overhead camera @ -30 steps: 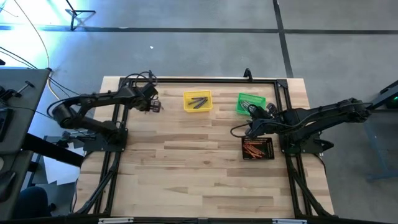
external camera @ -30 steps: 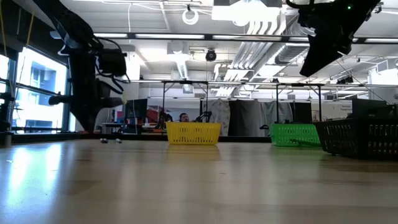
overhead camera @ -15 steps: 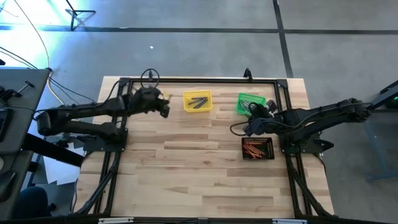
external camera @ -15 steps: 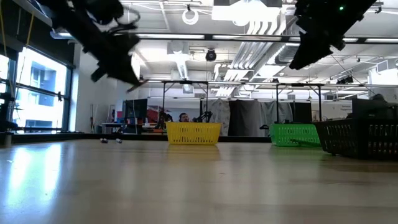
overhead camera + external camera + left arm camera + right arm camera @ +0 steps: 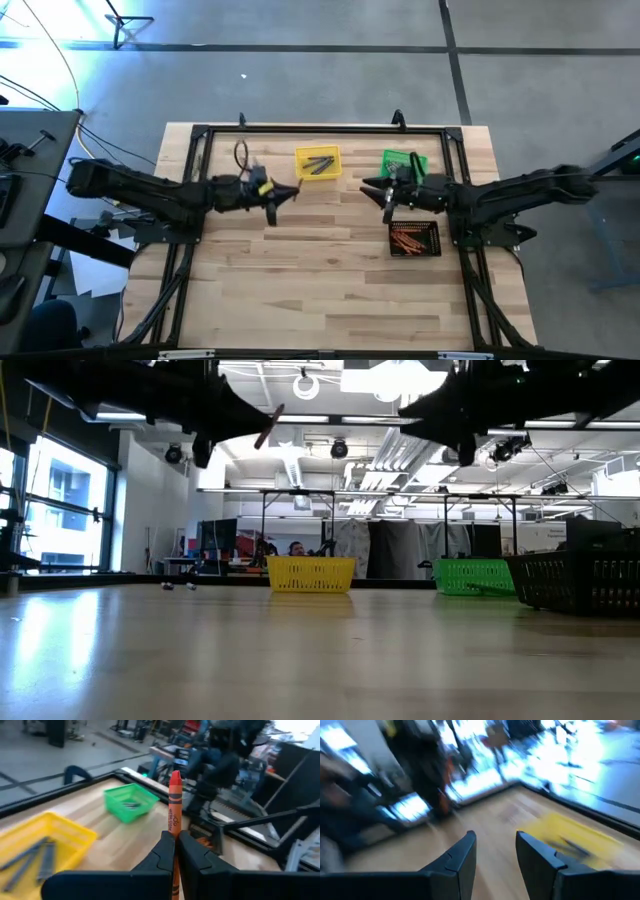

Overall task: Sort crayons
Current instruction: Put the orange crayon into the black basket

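Note:
My left gripper (image 5: 285, 192) hangs above the table's middle, left of centre, shut on an orange-red crayon (image 5: 174, 802) with a paper wrapper. The crayon also shows high in the low view (image 5: 268, 426). My right gripper (image 5: 372, 188) faces it from the right, level and open, with nothing between its fingers (image 5: 495, 845). Grey crayons lie in the yellow bin (image 5: 318, 163), a few in the green bin (image 5: 403, 165), and orange-red ones in the black bin (image 5: 414, 238). My left gripper pinches the crayon's lower half (image 5: 174, 836) between its two fingers. The fingers come level from the table's left and lie across the crayon. Its pointed end (image 5: 175, 776) sticks out past the fingertips, slanting upward, and the crayon is lifted clear of the table.
The three small bins stand on the wooden table (image 5: 320, 280): yellow and green at the far side, black near the right arm's base. A black frame (image 5: 320, 128) runs round the table's edge. The table's near half is bare wood.
My left gripper has swung from the far left corner toward the table's middle, rising and tipping from pointing down to level, shut on the crayon throughout. My right gripper has tipped up from over the black and green bins to level and has shifted toward the table's left.

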`<state>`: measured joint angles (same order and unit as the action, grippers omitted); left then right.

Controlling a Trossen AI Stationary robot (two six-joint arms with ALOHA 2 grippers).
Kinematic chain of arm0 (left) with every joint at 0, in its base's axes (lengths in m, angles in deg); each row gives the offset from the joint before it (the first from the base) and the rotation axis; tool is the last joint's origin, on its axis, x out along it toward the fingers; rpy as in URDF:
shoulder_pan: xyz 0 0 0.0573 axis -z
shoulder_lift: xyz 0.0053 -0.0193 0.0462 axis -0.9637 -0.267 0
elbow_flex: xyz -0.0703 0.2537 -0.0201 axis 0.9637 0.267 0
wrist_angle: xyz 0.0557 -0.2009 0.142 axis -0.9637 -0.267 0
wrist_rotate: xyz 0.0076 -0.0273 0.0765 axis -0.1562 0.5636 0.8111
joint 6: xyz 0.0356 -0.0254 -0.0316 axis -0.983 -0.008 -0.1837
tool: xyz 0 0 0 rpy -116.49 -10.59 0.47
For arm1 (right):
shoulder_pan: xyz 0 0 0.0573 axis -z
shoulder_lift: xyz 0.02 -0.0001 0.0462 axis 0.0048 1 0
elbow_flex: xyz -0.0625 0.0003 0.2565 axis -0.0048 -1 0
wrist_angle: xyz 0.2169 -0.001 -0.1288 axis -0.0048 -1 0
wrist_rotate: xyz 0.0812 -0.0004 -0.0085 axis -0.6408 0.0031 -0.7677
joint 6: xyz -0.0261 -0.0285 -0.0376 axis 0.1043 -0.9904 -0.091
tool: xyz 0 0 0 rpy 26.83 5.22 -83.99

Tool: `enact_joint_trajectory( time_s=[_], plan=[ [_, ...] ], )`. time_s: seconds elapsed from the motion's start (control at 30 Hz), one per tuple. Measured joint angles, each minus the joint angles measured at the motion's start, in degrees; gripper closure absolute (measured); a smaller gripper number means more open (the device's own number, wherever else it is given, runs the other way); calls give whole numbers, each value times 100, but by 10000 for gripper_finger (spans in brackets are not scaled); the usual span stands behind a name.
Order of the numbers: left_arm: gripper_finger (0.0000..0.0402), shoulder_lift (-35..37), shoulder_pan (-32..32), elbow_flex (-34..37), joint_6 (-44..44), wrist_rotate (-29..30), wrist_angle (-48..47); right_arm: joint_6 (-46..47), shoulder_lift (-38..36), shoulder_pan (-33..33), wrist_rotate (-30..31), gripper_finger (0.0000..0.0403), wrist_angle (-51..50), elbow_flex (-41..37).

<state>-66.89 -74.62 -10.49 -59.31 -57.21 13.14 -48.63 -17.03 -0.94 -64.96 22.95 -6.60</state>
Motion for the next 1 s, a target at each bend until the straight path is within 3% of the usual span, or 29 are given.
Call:
enact_joint_trajectory(
  time_s=[0.13,0.33,0.57,1.0],
  plan=[
    [402,-645,520,20,-26,451,947,174,285,-52,-344,269,1293,-201],
    [402,-1492,885,-63,-287,700,2401,132,906,-330,-310,269,1791,35],
    [402,-2010,1100,-537,-566,707,2479,-240,1343,-603,-506,269,1777,516],
    [402,-2068,1459,-653,-801,831,2463,-345,1348,-800,-620,269,1652,588]
  ],
)
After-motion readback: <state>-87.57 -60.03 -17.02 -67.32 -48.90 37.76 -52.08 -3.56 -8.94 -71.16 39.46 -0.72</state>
